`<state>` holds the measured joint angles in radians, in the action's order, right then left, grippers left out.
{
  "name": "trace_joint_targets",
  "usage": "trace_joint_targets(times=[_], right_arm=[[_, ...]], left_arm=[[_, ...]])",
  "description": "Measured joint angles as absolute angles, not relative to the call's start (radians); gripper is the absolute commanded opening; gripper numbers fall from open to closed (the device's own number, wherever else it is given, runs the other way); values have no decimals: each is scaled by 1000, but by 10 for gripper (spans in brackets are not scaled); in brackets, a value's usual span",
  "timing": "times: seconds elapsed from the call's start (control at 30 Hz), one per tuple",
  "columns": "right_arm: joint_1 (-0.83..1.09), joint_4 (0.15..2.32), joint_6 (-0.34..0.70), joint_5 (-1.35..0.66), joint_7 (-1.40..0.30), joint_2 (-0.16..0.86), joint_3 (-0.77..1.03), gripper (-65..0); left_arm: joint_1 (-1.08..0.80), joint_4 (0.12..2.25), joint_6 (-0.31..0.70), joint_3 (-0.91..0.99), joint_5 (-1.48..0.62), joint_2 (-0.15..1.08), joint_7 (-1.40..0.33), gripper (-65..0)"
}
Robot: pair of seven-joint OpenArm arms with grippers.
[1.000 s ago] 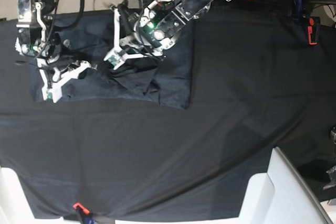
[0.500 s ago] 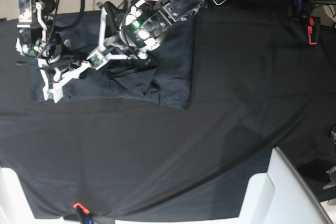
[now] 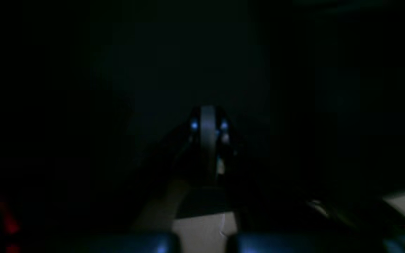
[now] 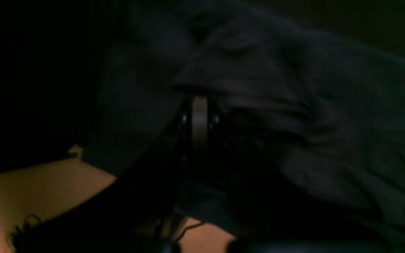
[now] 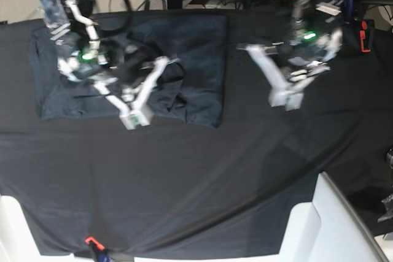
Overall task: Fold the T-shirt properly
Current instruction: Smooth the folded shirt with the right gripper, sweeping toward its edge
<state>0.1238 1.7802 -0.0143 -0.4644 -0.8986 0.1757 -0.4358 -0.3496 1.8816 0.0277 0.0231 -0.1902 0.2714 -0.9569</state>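
Bare tablecloth in front, T-shirt behind, white chair at corner

left gripper closed, arm reaching forward; right gripper closed too, arm angled low.

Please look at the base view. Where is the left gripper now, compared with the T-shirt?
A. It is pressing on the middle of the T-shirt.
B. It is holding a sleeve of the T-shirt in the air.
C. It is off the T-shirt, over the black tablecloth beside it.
C: the left gripper hangs over the black tablecloth, clear of the T-shirt, with no cloth in it.
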Motion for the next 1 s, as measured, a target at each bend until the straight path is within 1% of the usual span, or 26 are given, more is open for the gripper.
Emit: trace_joint_targets(times=[0.07,0.13,0.17,0.2,0.3,0.37,0.43,0.6,0.73,0.87,1.0], right_arm=[[96,1747,-19,-463,-905,152,-483,-650],[62,1698,-83,-463,-902,124,-534,-650],[44,1665,-107,-453,-901,109,-569,-650],[21,1629,-128,-456,-894,98,-612,-650],[-25,1536,-142,-466,-891,67,-719,-650],[-41,1474,-143,-468,-883,37,-741,-650],[-53,1420,-142,-471,-811,16,-742,-650],[-88,1318,-150,-463,-760,12,-736,-650],[-87,1316,-149,-466,-763,25,-735,-650],[-87,1322,-148,-464,-760,76,-732,-650],[-77,1336,-150,-466,-766,107,-664,-650]], left_arm=[[-400,1882,91,132,-191,282,-899,-650],[-445,1880,163,235,-193,280,-891,-650],[-464,1880,175,274,-192,279,-888,-650],[-476,1880,212,317,-189,278,-893,-650],[-497,1880,270,403,-191,269,-890,-650],[-502,1880,270,444,-191,251,-884,-650],[-513,1880,270,466,-188,244,-884,-650],[-522,1880,270,472,-187,239,-880,-650],[-543,1865,270,472,-187,239,-882,-650],[-535,1798,270,473,-184,244,-881,-650],[-538,1740,271,472,-185,241,-799,-650]])
